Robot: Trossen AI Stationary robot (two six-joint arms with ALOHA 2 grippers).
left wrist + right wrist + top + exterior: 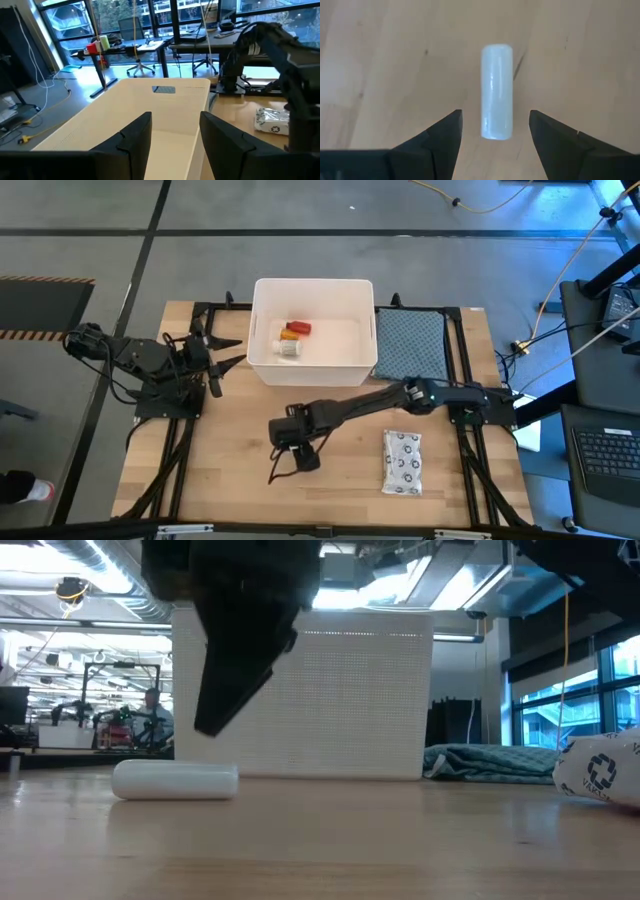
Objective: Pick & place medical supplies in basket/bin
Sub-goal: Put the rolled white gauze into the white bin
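Wooden desk point(230, 480): right tool point(493, 131) open, empty, straddling white cylinder point(496, 91) lying flat. Looks light, rigid, slick, may roll; grip mid-length. Left tool point(172, 137) open, idle beside bin point(262, 330).

The wooden counter point(240, 490) stands on a grey floor point(80, 220) crossed by dark lines, with a yellow cable point(470, 202) trailing over it. Along the far side run tall windows point(75, 20) with desks point(135, 47) and office chairs point(137, 67) in front. Pipes point(80, 565) and strip lights point(400, 580) hang from the ceiling, and a laptop point(605, 455) sits off to the right.
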